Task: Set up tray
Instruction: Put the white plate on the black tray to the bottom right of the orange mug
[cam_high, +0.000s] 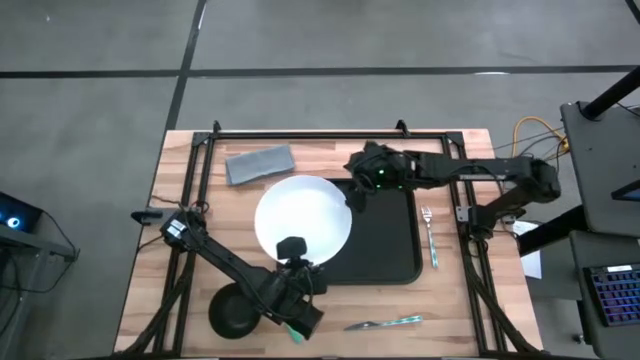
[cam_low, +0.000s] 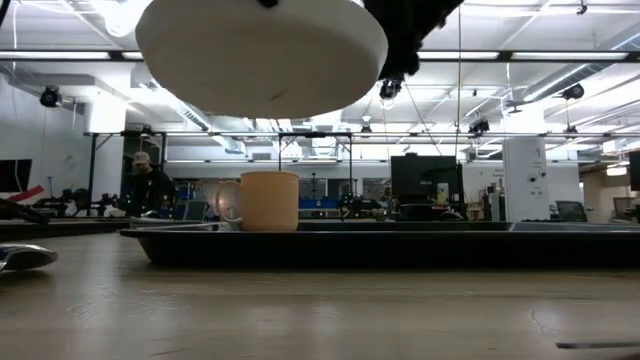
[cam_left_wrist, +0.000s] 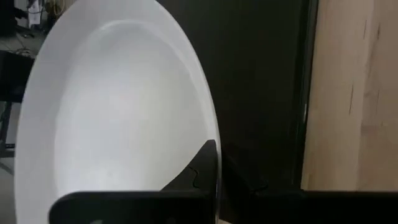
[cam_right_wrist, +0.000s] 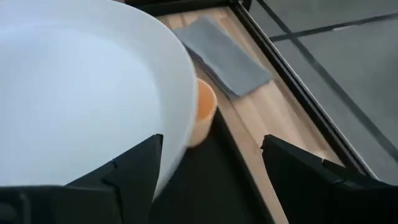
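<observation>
The white plate (cam_high: 303, 222) hangs in the air over the left part of the black tray (cam_high: 390, 240); the low view shows the plate (cam_low: 262, 55) well above the tray's rim (cam_low: 400, 245). My left gripper (cam_high: 292, 252) is shut on the plate's near rim. My right gripper (cam_high: 358, 185) is open at the plate's far right rim, its fingers (cam_right_wrist: 130, 171) spread wide. A tan cup (cam_right_wrist: 202, 112) stands on the tray's far left part, next to the plate's rim. My left gripper pinches the plate's near rim (cam_left_wrist: 208, 134), one finger (cam_left_wrist: 202, 168) on the upper face and the other hidden beneath. It comes in slanting steeply down from the table's near side. The plate is lifted clear, roughly level. Whether my right gripper touches the plate's rim (cam_right_wrist: 180, 134), I cannot tell.
A folded grey napkin (cam_high: 260, 163) lies at the far left of the table. A fork (cam_high: 430, 235) lies right of the tray, another utensil (cam_high: 385, 322) near the front edge, and a small black bowl (cam_high: 235, 312) at near left. A person (cam_low: 145, 185) is far behind.
</observation>
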